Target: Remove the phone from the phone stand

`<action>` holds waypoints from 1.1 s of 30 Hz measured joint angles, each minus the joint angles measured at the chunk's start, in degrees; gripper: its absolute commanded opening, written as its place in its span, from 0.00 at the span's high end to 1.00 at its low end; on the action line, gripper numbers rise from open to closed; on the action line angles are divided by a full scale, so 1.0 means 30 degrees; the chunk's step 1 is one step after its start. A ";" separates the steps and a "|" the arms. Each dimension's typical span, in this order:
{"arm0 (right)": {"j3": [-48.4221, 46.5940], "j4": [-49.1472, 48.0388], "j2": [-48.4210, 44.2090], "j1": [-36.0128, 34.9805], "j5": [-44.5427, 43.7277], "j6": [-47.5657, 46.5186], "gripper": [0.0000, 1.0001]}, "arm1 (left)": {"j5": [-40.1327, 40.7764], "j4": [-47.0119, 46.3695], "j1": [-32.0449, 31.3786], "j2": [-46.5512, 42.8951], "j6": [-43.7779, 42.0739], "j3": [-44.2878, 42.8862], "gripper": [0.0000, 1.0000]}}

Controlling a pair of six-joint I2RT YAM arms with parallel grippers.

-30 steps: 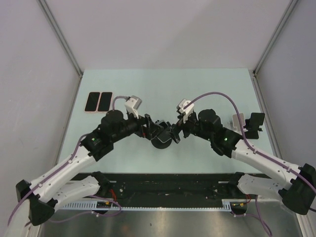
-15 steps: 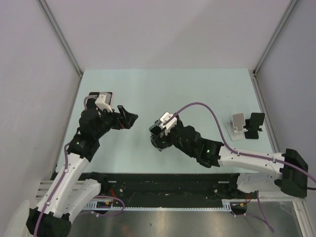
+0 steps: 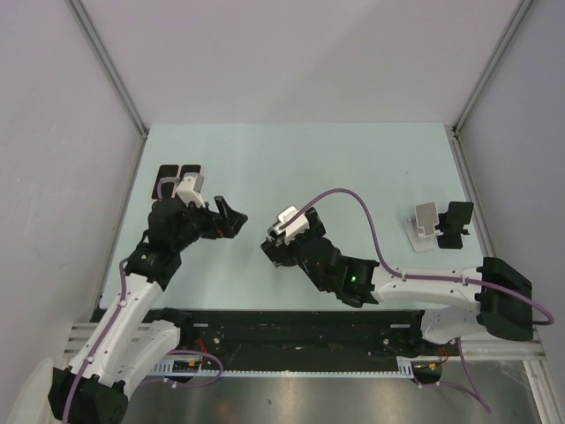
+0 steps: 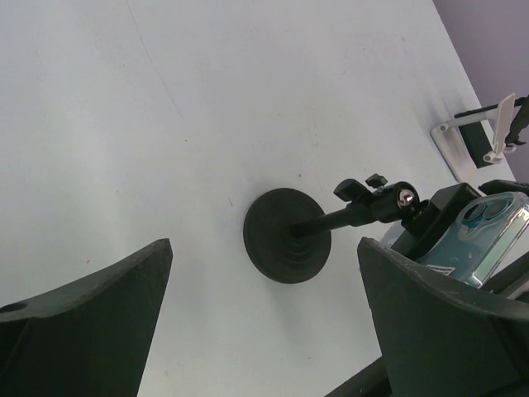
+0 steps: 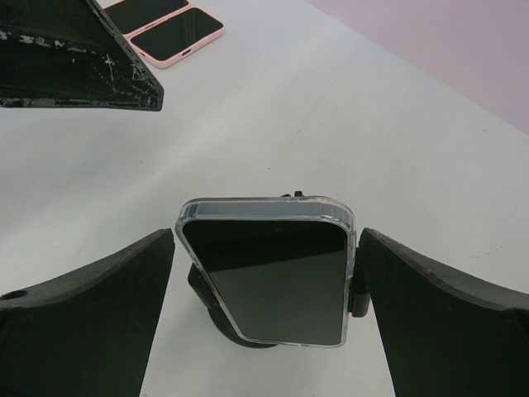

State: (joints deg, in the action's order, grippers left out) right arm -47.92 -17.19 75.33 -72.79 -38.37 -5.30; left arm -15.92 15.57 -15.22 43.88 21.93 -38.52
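- Right now the phone (image 5: pixel 269 277) sits on the phone stand (image 4: pixel 288 237) mid-table, between the right gripper's (image 5: pixel 266 238) spread, empty fingers.
- Left gripper (image 3: pixel 231 217), also released, hovers just left.
- I'd pinch the phone's side edges squarely, then lift gently away.
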 measured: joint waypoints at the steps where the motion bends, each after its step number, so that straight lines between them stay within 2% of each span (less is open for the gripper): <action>1: 0.0000 -0.0117 0.0138 0.0000 -0.0117 -0.0124 0.00 | -0.0007 0.0000 0.0000 0.0000 0.0000 0.0080 0.01; 11: -0.0211 -0.0831 0.1537 0.0000 -0.0991 -0.1158 0.03 | -0.0452 0.0015 0.0000 -0.0007 0.0022 0.0641 0.00; 14: -0.0328 -0.1064 0.1953 0.0000 -0.1246 -0.1719 0.12 | -0.0510 0.0066 0.0000 -0.0007 0.0029 0.0743 0.00; 18: -0.0401 -0.1151 0.2120 0.0044 -0.1413 -0.2412 0.45 | -0.0816 0.0051 -0.0007 -0.0007 0.0022 0.0743 0.00; 20: -0.0430 -0.0925 0.1960 0.0328 -0.0896 -0.2579 0.55 | -0.0933 0.0044 -0.0007 -0.0015 -0.0007 0.0743 0.00; 21: -0.0430 -0.0663 0.1756 0.0576 -0.0415 -0.2557 0.68 | -0.0969 0.0044 -0.0007 -0.0015 -0.0029 0.0743 0.00; 24: -0.0430 0.0423 0.0984 0.1552 0.1362 -0.2317 0.93 | -0.1246 0.0036 -0.0095 -0.0022 -0.0350 0.0743 0.00; 26: -0.0430 0.1282 0.0350 0.2433 0.2885 -0.2237 0.95 | -0.1348 0.0022 -0.0350 -0.0022 -0.0597 0.0743 0.00; 27: -0.0430 0.1683 0.0036 0.2951 0.3745 -0.2251 0.99 | -0.1348 0.0007 -0.0561 -0.0022 -0.0816 0.0743 0.00; 29: -0.0415 0.2455 -0.0583 0.3993 0.5734 -0.2288 1.00 | -0.1268 -0.0029 -0.1326 -0.0015 -0.1188 0.0729 0.00; 33: -0.0066 0.3381 -0.1902 0.6812 1.0615 -0.1945 1.00 | -0.0903 -0.0219 -0.4065 0.0240 -0.2244 0.0597 0.00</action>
State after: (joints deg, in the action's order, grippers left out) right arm -48.12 -7.05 69.63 -52.36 -6.52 -11.14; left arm -18.63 14.92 -27.42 44.60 15.20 -36.73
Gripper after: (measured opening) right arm 0.786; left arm 0.996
